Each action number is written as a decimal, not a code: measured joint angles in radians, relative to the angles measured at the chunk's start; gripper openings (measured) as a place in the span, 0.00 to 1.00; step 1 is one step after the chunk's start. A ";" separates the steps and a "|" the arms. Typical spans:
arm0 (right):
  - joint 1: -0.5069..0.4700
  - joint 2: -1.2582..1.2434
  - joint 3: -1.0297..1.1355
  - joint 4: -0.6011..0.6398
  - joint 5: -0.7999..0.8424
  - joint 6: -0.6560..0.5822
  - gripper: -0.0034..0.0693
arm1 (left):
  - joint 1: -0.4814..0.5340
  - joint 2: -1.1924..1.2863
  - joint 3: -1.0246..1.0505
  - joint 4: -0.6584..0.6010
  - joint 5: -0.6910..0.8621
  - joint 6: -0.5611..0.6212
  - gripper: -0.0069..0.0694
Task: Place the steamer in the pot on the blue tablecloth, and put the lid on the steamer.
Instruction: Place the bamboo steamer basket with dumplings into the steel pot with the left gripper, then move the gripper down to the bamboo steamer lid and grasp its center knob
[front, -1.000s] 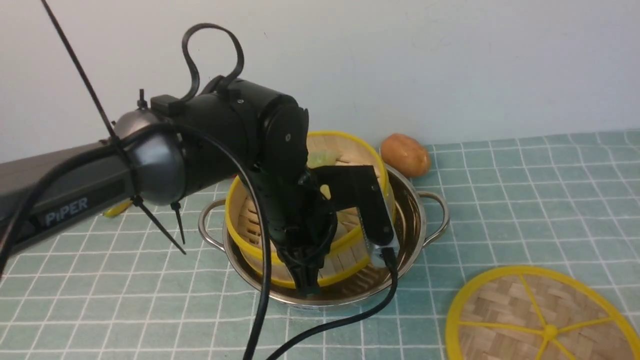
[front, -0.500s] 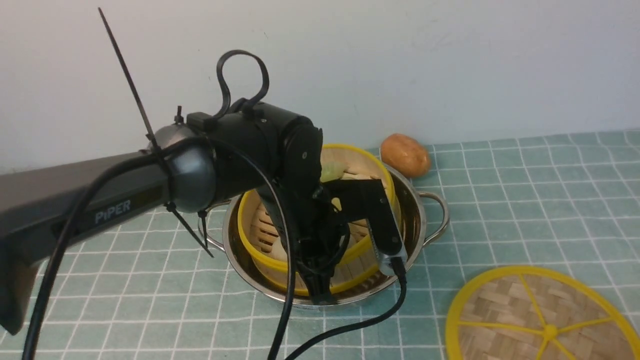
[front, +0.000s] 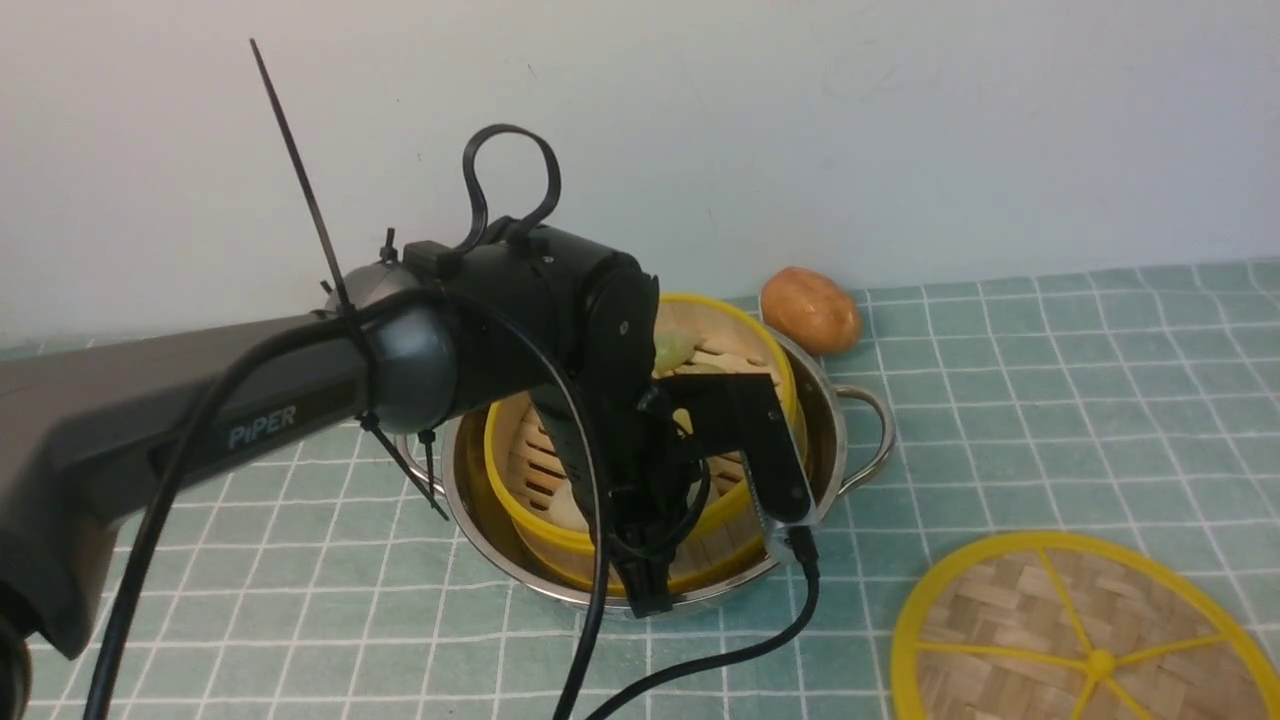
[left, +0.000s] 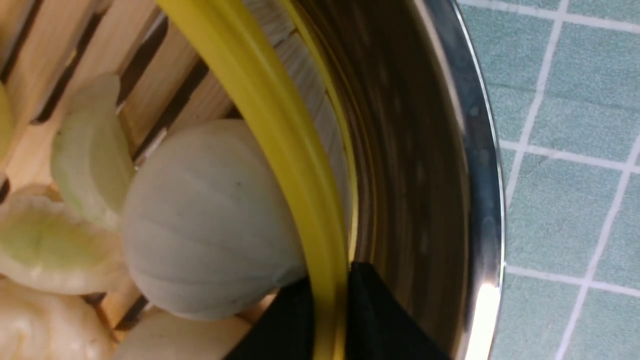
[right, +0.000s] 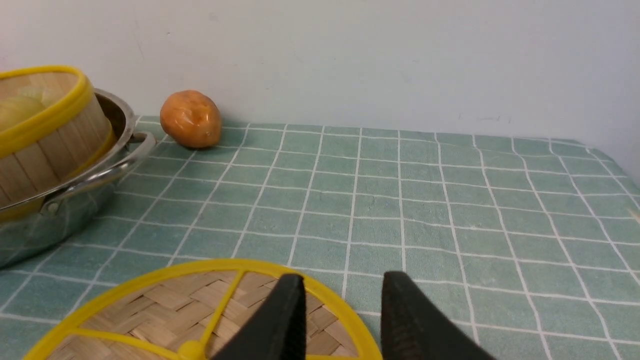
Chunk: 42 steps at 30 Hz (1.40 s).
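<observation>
Steamer (front: 530, 470) is yellow-rimmed bamboo, slatted floor, holding pale dumplings (left: 210, 220).

Left end effector (left: 331, 302) points down, clamped on the steamer (left: 270, 115); right end effector (right: 344, 285) gapes.

Front view looks down, wrist views close, sharing pot (front: 832, 436)

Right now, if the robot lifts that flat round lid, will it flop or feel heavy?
Probably not floppy: the lid has a yellow rim and spokes bracing its woven bamboo. It likely feels light, being thin and flat. Lying flat on the tablecloth, it shouldn't roll, though its edge may be hard to grab.
</observation>
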 joint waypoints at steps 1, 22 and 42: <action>0.000 0.000 0.000 0.000 0.000 0.000 0.38 | 0.000 0.000 0.000 0.000 0.001 0.000 0.16; 0.000 0.000 0.000 0.000 0.000 0.000 0.38 | 0.000 0.000 -0.234 0.025 0.215 -0.176 0.71; 0.000 0.000 0.000 0.000 0.000 0.000 0.38 | 0.399 -0.417 -0.475 0.010 0.263 -0.599 0.06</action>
